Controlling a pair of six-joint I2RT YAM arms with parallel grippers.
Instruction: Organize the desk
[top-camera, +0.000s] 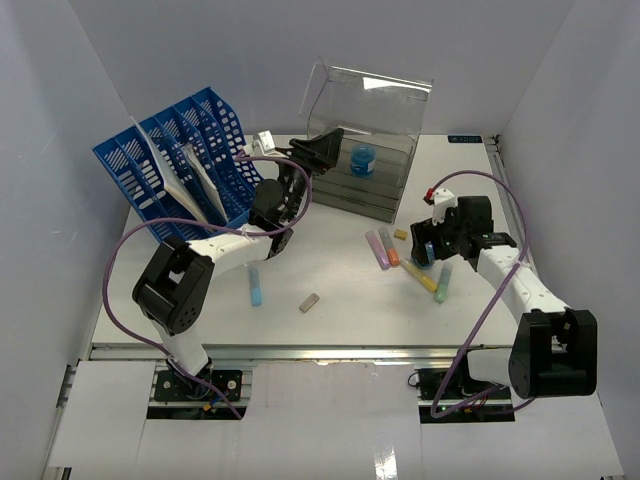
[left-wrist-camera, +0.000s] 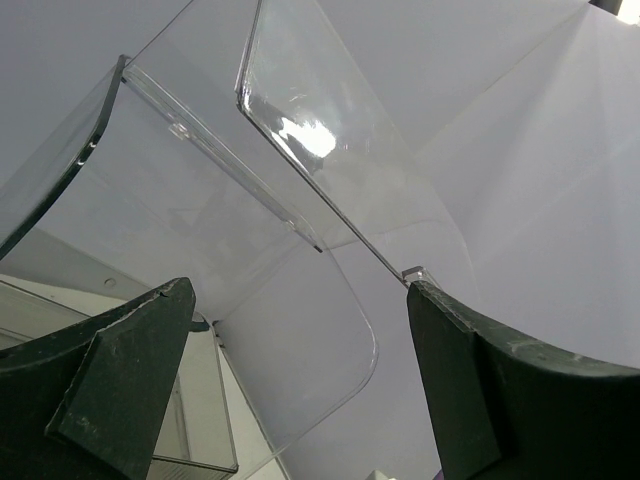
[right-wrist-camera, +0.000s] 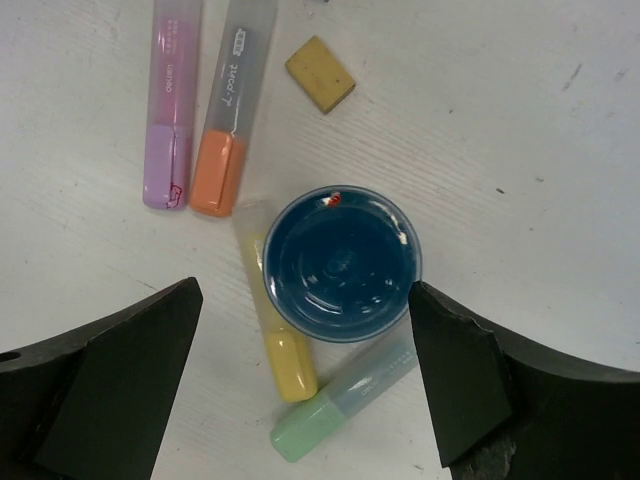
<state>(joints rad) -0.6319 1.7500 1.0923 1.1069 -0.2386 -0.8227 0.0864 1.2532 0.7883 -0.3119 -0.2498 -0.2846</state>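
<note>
Five highlighters lie on the white desk (top-camera: 330, 275) that spreads ahead of your arm bases between the pale walls: purple (right-wrist-camera: 170, 120), orange (right-wrist-camera: 228, 130), yellow (right-wrist-camera: 282, 355) and green (right-wrist-camera: 335, 410) clustered at right, a light-blue one (top-camera: 256, 288) well apart at left. Two tan erasers (top-camera: 309, 302) (right-wrist-camera: 320, 73). Two blue pots: one (top-camera: 362, 160) inside the clear box (top-camera: 380, 100), one (right-wrist-camera: 340, 265) directly beneath your right gripper (right-wrist-camera: 303, 300), jaws apart, nothing held. Your left gripper (left-wrist-camera: 300, 300) is likewise spread wide at the box's lid.

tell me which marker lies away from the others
The light blue marker, alone left of centre; the purple, orange, yellow and green markers cluster under the right end effector.
</note>
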